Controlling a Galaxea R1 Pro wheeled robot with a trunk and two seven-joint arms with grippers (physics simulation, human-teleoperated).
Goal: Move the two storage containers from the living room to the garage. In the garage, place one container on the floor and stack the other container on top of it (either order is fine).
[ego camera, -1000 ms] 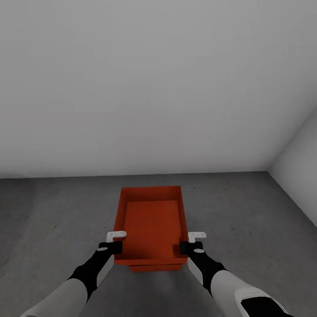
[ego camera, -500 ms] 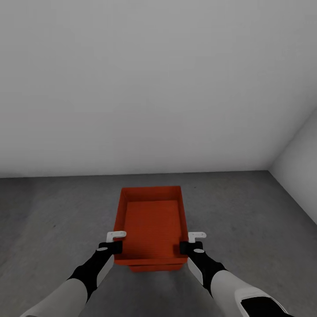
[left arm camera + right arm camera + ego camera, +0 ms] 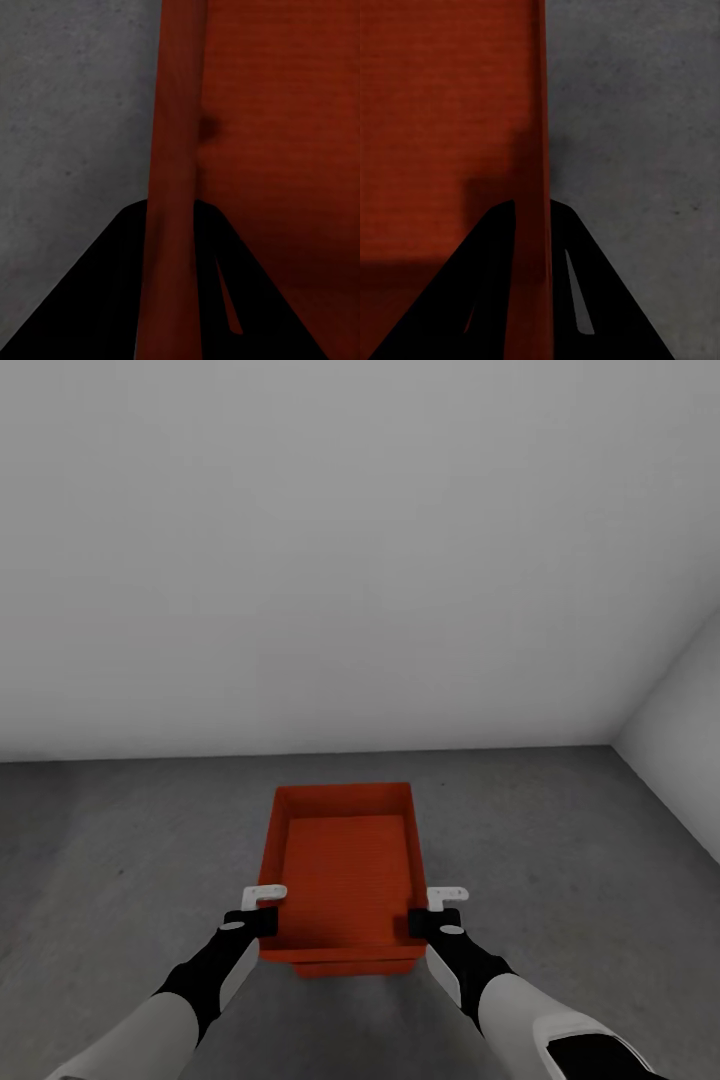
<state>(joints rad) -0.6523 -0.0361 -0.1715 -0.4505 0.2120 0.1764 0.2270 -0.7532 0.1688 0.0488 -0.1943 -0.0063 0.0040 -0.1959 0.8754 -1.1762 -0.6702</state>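
An open orange-red rectangular plastic storage container (image 3: 345,870), lidless and smooth-walled, sits in the middle of the head view over the dull dark-grey mottled concrete floor (image 3: 120,860). A second orange-red plastic container of the same kind (image 3: 350,966) lies directly beneath it; only a thin strip of its near edge shows below the upper bin's near wall. Whether the upper bin is fully seated in the lower one cannot be judged. The left gripper (image 3: 262,910) is at the upper container's left side wall near the near corner, and the right gripper (image 3: 436,911) is at the matching spot on the right side wall. In the left wrist view, the left gripper (image 3: 171,285) has its two dark fingers (image 3: 97,300) set on either side of the bin's rim, closed against the wall between them. In the right wrist view, the right gripper (image 3: 531,277) likewise straddles the rim, one finger inside the bin and one outside, pinching the wall. Plain white walls (image 3: 350,560) stand behind, meeting a side wall (image 3: 680,740) at a corner on the right.
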